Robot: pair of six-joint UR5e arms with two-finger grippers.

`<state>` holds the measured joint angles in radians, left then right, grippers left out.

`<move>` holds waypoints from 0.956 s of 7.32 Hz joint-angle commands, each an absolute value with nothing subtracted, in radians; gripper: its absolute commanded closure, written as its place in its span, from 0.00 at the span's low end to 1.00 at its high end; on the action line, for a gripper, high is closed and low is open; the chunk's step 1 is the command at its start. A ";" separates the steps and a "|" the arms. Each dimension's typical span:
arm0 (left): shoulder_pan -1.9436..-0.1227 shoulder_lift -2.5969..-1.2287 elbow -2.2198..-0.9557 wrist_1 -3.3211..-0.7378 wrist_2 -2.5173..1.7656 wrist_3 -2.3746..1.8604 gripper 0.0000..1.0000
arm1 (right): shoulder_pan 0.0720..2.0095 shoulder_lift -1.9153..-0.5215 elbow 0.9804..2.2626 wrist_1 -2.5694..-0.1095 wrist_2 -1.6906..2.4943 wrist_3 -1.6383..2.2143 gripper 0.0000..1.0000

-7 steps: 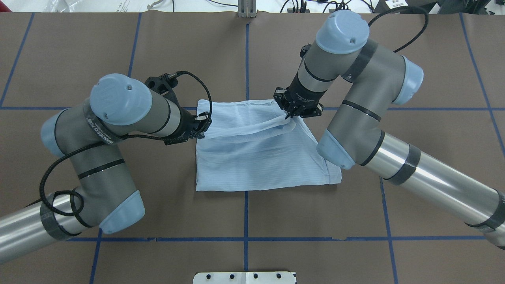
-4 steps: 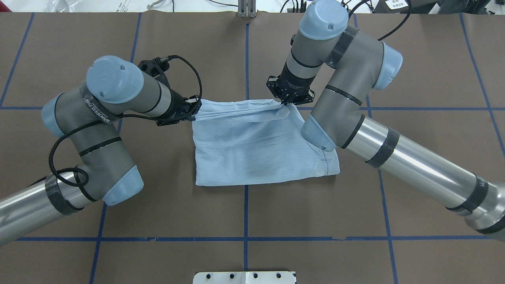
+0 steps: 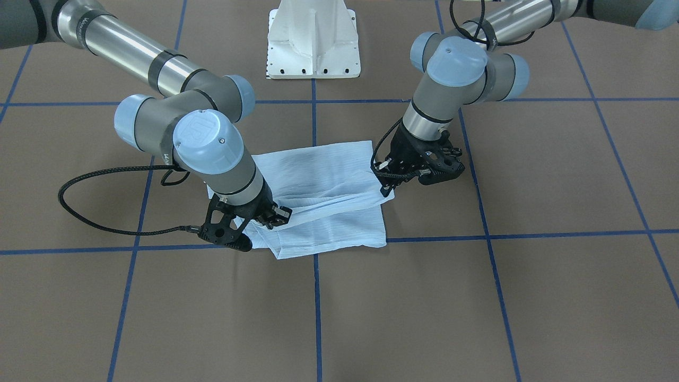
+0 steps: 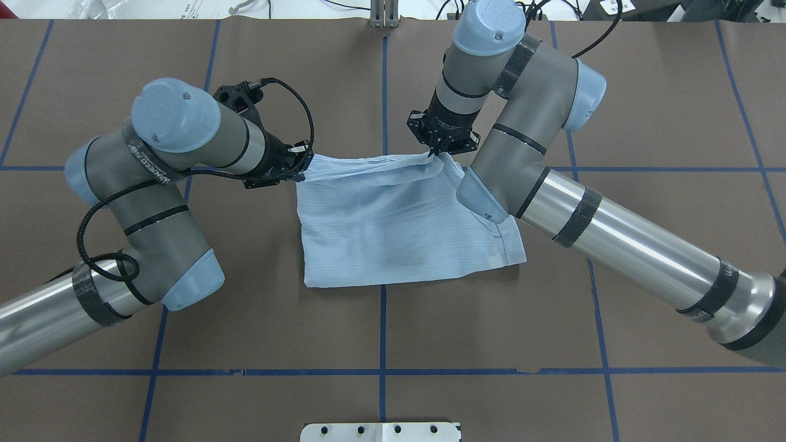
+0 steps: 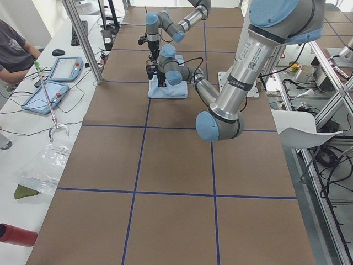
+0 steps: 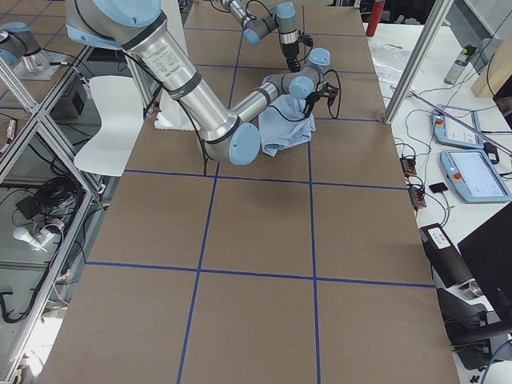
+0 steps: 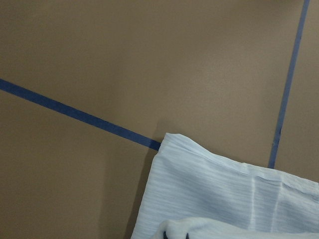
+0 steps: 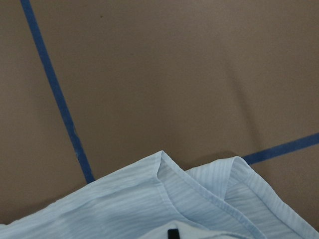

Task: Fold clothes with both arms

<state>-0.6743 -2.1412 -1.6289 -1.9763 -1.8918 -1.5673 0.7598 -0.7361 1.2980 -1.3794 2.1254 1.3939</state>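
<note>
Overhead exterior shows your left gripper point(image 4: 302, 167) with its jaws clamped on the far left corner of the shirt point(image 4: 399, 227). Your right gripper point(image 4: 437, 153) is pinched shut on the far right end of the same edge. Between the two, that edge runs as a bunched, turned-over band along a cross line of blue tape point(image 4: 675, 169).

The right wrist view gives you pale striped cloth along the bottom and a sliver of black finger point(image 8: 172, 234) against it. The left wrist view shows one cloth corner lying on the tape.

You have one shirt, folded to a rough rectangle. Its far edge is held up and the rest lies on the brown table point(image 4: 184, 405) at mid-width, over the centre tape line and between the arms.

You have two arms, each with one gripper. The left arm point(image 4: 153, 227) comes in low on the view's left, and the right arm point(image 4: 614, 245) crosses over the shirt's right edge.

For writing, the front-facing view shows no readable mark on the right arm's blue cap point(image 3: 204, 135). The white letters on the left arm's dark band point(image 4: 147, 172) are not clear enough to read.

One white base point(image 3: 313, 37) sits at the robot's edge of the table. In the exterior left view, one person point(image 5: 12, 49) sits at a side bench beside two blue tablets point(image 5: 63, 69).
</note>
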 commanded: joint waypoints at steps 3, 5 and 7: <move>-0.676 -2.163 -1.532 -2.060 -1.893 -1.566 1.00 | 0.778 -0.729 1.272 -1.359 2.129 1.394 1.00; -0.683 -2.180 -1.534 -2.063 -1.893 -1.566 0.90 | 0.776 -0.723 1.272 -1.359 2.126 1.393 1.00; -0.684 -2.178 -1.534 -2.074 -1.893 -1.566 0.86 | 0.773 -0.721 1.273 -1.359 2.126 1.393 0.95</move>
<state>-0.6826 -2.1782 -1.5340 -2.0700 -1.8929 -1.5662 0.7747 -0.7221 1.2722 -1.3592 2.1262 1.3929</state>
